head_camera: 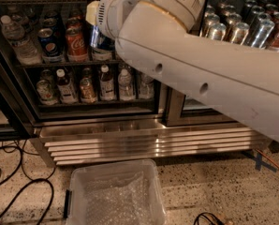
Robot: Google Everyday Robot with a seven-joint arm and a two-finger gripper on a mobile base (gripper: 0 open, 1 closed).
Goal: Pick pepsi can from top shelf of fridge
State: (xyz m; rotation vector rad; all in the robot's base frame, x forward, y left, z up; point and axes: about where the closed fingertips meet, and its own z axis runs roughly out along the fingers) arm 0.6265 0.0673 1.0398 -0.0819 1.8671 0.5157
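The pepsi can (pixel 48 44), blue with the globe mark, stands on a dark wire shelf behind the fridge's (pixel 97 120) left glass door, left of a red Coca-Cola can (pixel 77 44). My big white arm (pixel 191 64) crosses the view from the right. Its wrist ends in front of that shelf, right of the Coca-Cola can. My gripper (pixel 96 33) is at the wrist's end, mostly hidden behind it, a little right of the pepsi can.
A water bottle (pixel 18 42) stands left of the pepsi can. Small bottles (pixel 88 84) fill the shelf below. Silver cans (pixel 238 29) show behind the right door. A clear plastic bin (pixel 116 196) sits on the floor in front, with black cables (pixel 13 182) at its left.
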